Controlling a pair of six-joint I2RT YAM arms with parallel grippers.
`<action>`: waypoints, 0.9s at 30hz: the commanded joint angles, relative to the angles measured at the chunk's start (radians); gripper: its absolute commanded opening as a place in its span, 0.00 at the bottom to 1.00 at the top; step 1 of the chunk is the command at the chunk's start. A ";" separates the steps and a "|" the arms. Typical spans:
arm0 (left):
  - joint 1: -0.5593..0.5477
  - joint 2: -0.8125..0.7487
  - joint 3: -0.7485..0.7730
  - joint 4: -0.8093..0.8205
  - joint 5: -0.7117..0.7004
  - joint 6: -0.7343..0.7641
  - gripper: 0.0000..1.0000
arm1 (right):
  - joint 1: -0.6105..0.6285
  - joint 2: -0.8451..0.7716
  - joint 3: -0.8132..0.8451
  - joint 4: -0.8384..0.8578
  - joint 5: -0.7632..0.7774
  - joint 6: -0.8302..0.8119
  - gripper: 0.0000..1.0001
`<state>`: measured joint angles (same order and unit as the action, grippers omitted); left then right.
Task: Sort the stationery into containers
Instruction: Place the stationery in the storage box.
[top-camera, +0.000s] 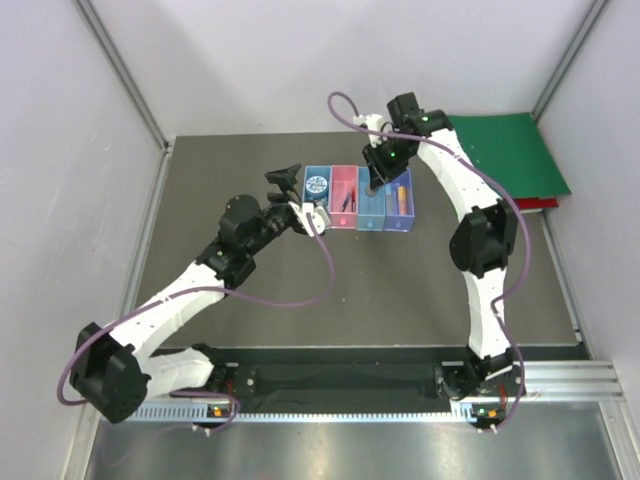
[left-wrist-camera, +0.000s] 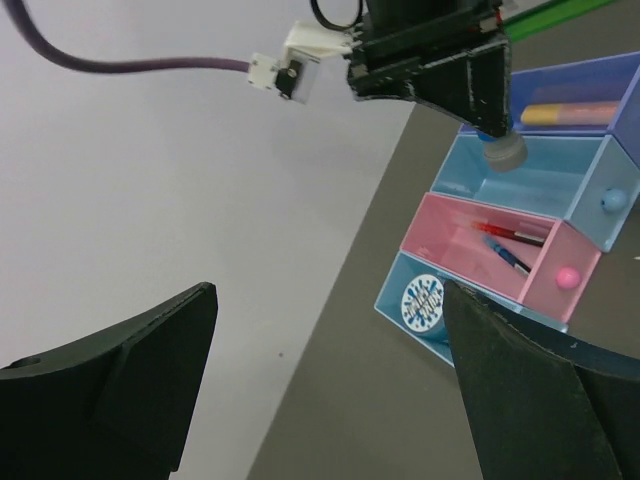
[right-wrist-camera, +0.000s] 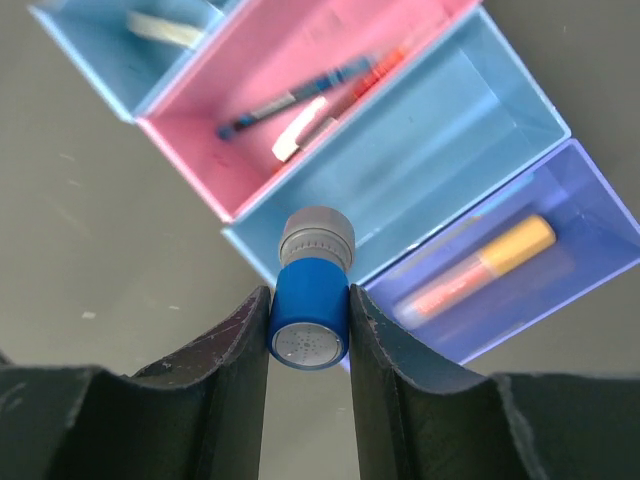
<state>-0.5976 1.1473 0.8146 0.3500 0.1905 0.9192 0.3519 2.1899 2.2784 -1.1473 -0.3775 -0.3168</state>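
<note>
- Blue cylinder (right-wrist-camera: 311, 300) with a grey cap: your right gripper (top-camera: 374, 181) clamps it between both fingers, cap end pointing down, above the light-blue bin (right-wrist-camera: 440, 150).
- In the right wrist view the cap sits over that bin's end wall, close to the purple bin (right-wrist-camera: 590, 250). Nudge it toward the middle of the bin before you let go, or it may catch the rim and tip out.
- Lower it close to the floor of the bin, then open slowly, since a round body is likely to roll.
- The purple bin holds an orange-yellow highlighter (right-wrist-camera: 480, 262). The pink bin (right-wrist-camera: 300, 40) holds thin pens (right-wrist-camera: 300, 95). The blue bin (left-wrist-camera: 395, 290) holds a round disc (left-wrist-camera: 422, 300).
- Your left gripper (top-camera: 284, 180) hangs wide open and empty, left of the row. Keep it there, out of the way.
- The bins stand in a touching row on a dark grey table (top-camera: 400, 300). Pale walls (top-camera: 280, 60) close it in, with green binders (top-camera: 510, 150) at the far right.
</note>
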 joint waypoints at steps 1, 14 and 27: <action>0.022 0.002 0.134 -0.251 -0.069 -0.166 0.99 | -0.001 0.028 0.027 -0.019 0.141 -0.123 0.00; 0.068 0.045 0.251 -0.421 -0.036 -0.298 0.99 | 0.002 0.105 0.006 0.155 0.177 -0.142 0.00; 0.071 0.025 0.242 -0.416 -0.051 -0.255 0.99 | 0.042 0.171 -0.020 0.181 0.161 -0.140 0.00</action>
<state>-0.5316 1.1893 1.0279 -0.0864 0.1436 0.6559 0.3630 2.3470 2.2692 -1.0004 -0.2096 -0.4438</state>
